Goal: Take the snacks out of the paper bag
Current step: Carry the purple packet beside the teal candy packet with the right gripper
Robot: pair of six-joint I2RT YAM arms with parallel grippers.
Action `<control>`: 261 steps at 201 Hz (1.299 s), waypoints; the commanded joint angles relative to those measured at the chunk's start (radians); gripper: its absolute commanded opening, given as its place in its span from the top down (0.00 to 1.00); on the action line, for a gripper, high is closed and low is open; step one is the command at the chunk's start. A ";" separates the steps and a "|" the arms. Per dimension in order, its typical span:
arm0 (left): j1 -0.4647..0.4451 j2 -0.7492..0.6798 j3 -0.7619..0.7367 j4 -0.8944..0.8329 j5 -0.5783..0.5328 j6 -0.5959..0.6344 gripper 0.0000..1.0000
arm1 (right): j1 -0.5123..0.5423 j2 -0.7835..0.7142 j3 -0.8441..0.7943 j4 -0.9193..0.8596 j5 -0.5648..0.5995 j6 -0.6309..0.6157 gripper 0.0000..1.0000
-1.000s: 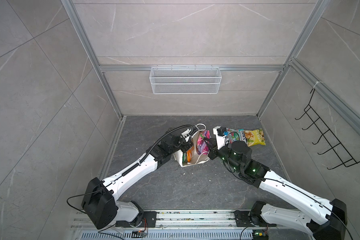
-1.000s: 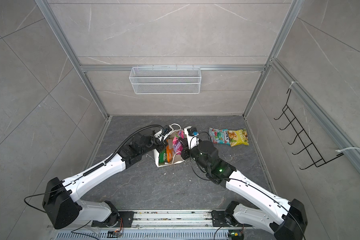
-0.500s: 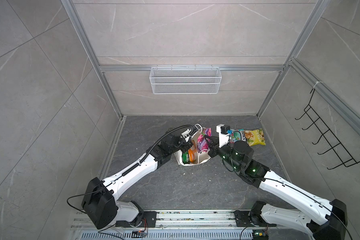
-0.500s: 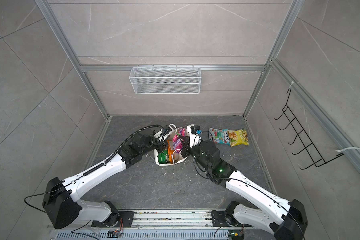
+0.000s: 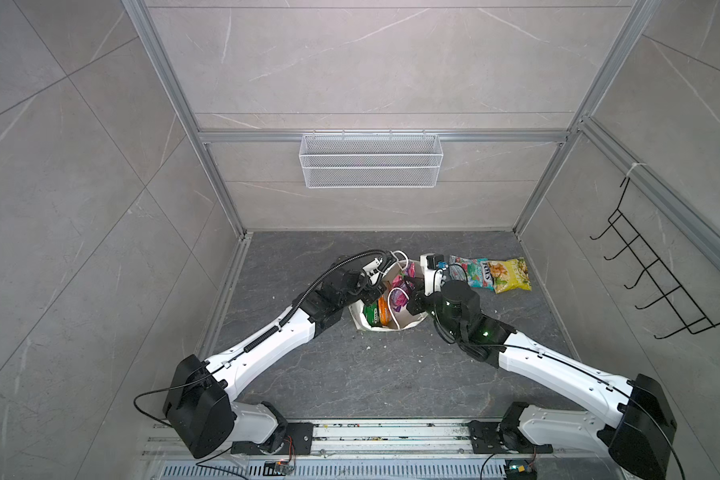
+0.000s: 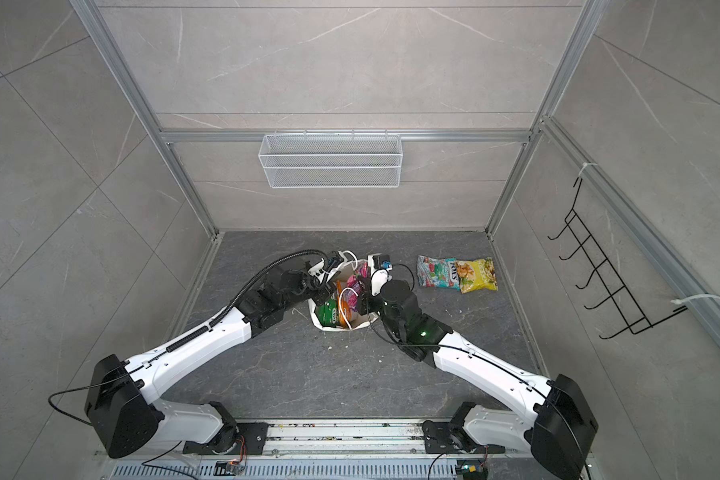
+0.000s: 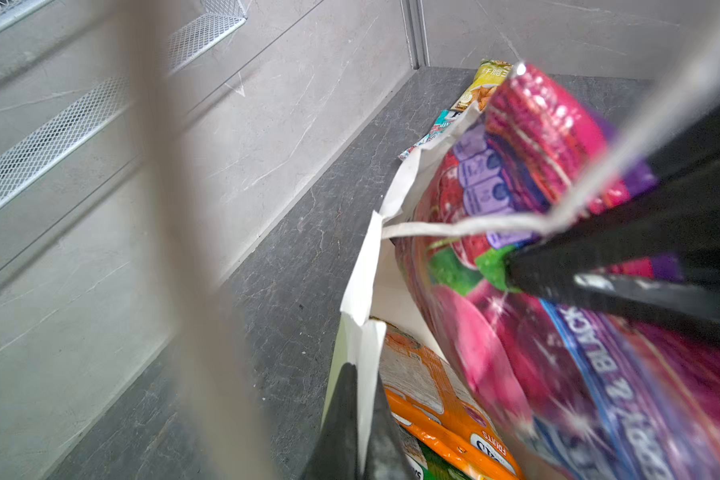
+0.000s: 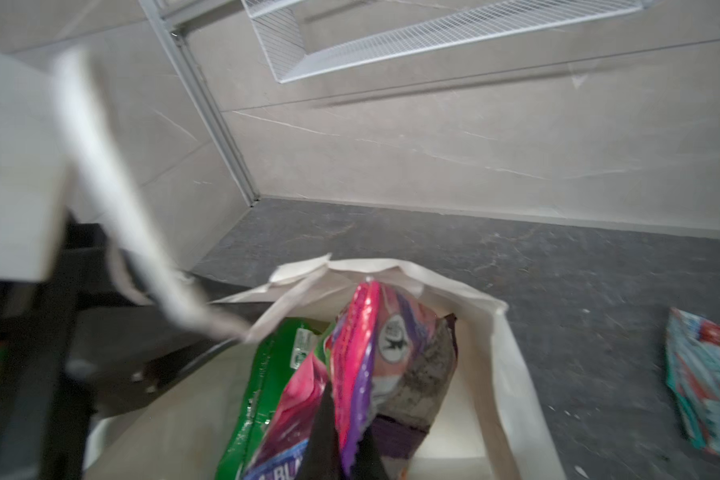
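Watch the cord handle [image 7: 454, 226]. It lies across the purple pkt [image 8: 350, 353] and runs right up to the R gripper [image 8: 346, 451], which is clamped tight on that pkt's top edge in the mouth of the paper bag [image 5: 408, 323]. If you lift w/ the cord caught, the whole bag prob. comes up too, or the paper tears.

Your only anchor is the L gripper [image 7: 360, 432], pinched closed on the bag's rim at approx 9 o'clock of the mouth. That's thin paper, so a hard pull could rip it free or tip the bag. The pkt is glossy and held by one edge only, so it may slip. The green pkt [image 8: 267, 374] and orange pkt [image 7: 433, 407] sit close beside it in the bag and could get dragged up and spill.

Around you:
- **Bag:** it sits near the middle of the bench [image 5: 350, 374], between both arms.
- **Already out:** the teal pkt [image 5: 472, 272] and yellow chip bag [image 5: 512, 274] lie on the bench at approx 2 o'clock of the bag, overlapping, so that drop spot is partly taken.
- **Walls:** the wire basket [image 5: 371, 160] hangs on the back wall at 12 o'clock and the hook rack [image 5: 657, 282] on the side wall at 3 o'clock, both well apart from the work.
- **In the way:** the cord, plus the L arm crowding the mouth.
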 commanded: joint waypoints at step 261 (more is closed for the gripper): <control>0.001 0.020 0.034 0.105 -0.234 -0.022 1.00 | -0.008 -0.313 0.286 -0.258 -0.009 -0.217 1.00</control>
